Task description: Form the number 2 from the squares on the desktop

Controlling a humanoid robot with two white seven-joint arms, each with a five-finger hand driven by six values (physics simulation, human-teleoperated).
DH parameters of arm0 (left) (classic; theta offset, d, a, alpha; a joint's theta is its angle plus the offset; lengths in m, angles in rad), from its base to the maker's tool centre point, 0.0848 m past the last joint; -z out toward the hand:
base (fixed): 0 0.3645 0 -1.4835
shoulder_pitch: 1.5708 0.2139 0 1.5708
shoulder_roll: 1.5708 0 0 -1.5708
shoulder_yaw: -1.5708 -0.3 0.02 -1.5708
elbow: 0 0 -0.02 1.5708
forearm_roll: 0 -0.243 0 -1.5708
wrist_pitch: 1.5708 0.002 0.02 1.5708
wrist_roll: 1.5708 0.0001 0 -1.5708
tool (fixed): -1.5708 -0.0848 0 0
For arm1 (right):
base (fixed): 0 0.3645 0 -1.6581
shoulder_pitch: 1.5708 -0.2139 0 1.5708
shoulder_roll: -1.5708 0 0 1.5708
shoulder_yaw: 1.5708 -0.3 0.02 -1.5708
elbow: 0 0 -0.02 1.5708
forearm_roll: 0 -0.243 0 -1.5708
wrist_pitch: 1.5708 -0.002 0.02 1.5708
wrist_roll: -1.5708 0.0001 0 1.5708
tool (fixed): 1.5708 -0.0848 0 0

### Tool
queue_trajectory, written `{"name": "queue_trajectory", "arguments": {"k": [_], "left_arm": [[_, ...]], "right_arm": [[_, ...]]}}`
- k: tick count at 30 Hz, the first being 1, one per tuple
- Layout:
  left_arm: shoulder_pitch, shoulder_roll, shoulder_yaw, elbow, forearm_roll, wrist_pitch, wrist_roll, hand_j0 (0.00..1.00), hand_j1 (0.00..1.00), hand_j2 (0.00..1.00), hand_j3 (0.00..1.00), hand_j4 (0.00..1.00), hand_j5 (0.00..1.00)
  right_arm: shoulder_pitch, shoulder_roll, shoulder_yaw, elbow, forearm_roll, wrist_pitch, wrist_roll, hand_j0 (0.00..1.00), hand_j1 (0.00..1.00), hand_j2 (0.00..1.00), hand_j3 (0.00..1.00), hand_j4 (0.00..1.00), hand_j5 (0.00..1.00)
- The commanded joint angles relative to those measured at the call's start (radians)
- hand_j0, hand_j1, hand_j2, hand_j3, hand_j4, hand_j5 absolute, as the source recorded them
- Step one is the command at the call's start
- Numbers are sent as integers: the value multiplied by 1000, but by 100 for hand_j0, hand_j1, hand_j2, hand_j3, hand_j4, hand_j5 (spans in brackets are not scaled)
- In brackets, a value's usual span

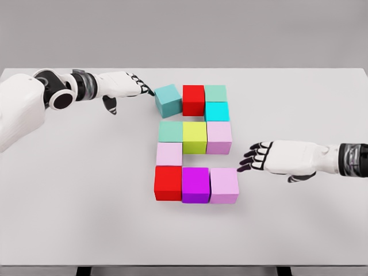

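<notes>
Coloured cubes form a blocky figure on the white table. Top row: a teal cube, slightly turned, a red cube and a pale green cube. A cyan cube sits below the pale green one. Middle row: a green cube, a yellow cube and a lilac cube. Under the green one lies a pale pink cube. Bottom row: red, magenta, lilac. My left hand is open, fingertips touching the teal cube's left side. My right hand is open, hovering right of the figure.
The table's far edge runs just behind the top row. Bare tabletop lies on both sides of the figure and in front of it.
</notes>
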Motion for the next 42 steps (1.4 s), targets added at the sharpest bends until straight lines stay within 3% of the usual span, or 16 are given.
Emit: {"name": "queue_trajectory", "arguments": {"k": [1, 7, 16, 42], "left_arm": [[0, -2, 2, 1, 2, 8, 2, 100, 100, 100, 100, 100, 100], [0, -16, 2, 1, -4, 22, 2, 100, 100, 100, 100, 100, 100], [-5, -17, 2, 6, -7, 22, 2, 100, 100, 100, 100, 100, 100], [-15, -39, 8, 7, -12, 45, 2, 100, 100, 100, 100, 100, 100]], "right_arm": [[0, -9, -3, 0, -4, 2, 0, 100, 100, 100, 100, 100, 100], [9, -38, -5, 0, -4, 2, 0, 100, 100, 100, 100, 100, 100], [41, -27, 6, -4, -6, 2, 0, 100, 100, 100, 100, 100, 100], [29, -9, 56, -4, -7, 2, 0, 100, 100, 100, 100, 100, 100]]}}
